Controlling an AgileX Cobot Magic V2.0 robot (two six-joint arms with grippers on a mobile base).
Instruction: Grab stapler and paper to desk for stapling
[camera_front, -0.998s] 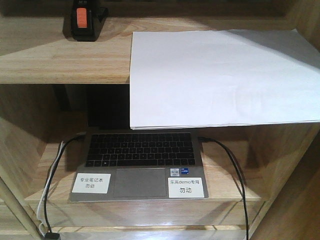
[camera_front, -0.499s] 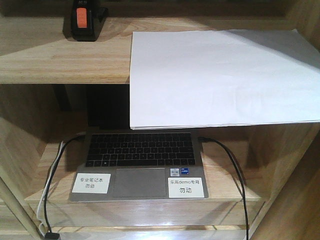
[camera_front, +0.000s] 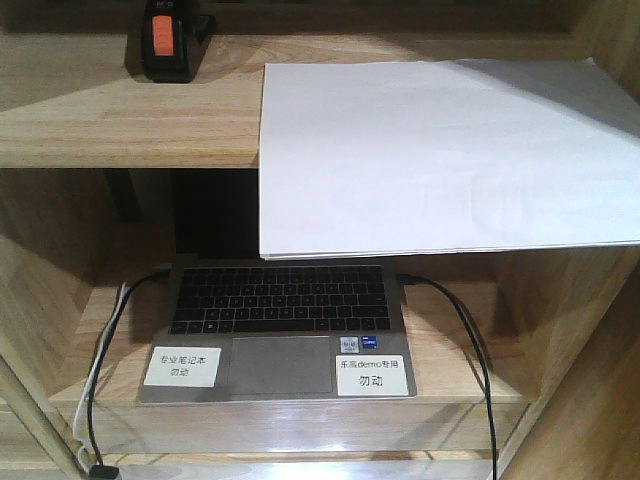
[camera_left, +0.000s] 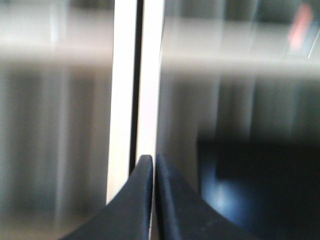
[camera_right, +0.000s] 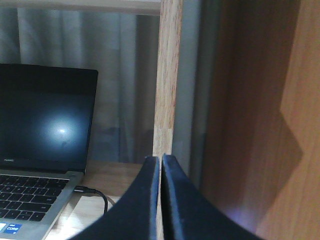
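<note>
The stapler (camera_front: 170, 40), black with an orange-red strip, stands at the back left of the upper wooden shelf (camera_front: 120, 120). The paper (camera_front: 440, 150), a thin white stack, lies on the same shelf to its right, and its front edge hangs out over the compartment below. Neither gripper shows in the front view. My left gripper (camera_left: 153, 159) is shut with nothing in it, in a motion-blurred view facing a white upright (camera_left: 125, 75). My right gripper (camera_right: 160, 159) is shut and empty, in front of a wooden post (camera_right: 167, 75). The desk is out of view.
An open laptop (camera_front: 280, 320) with two white labels sits on the lower shelf under the paper; its dark screen (camera_right: 45, 115) shows left of the right gripper. Black cables (camera_front: 470, 340) run down both its sides. A wooden side panel (camera_right: 260, 115) stands close on the right.
The front view is unchanged; the laptop sits in the same place in frame. Stapler and paper have not moved.
</note>
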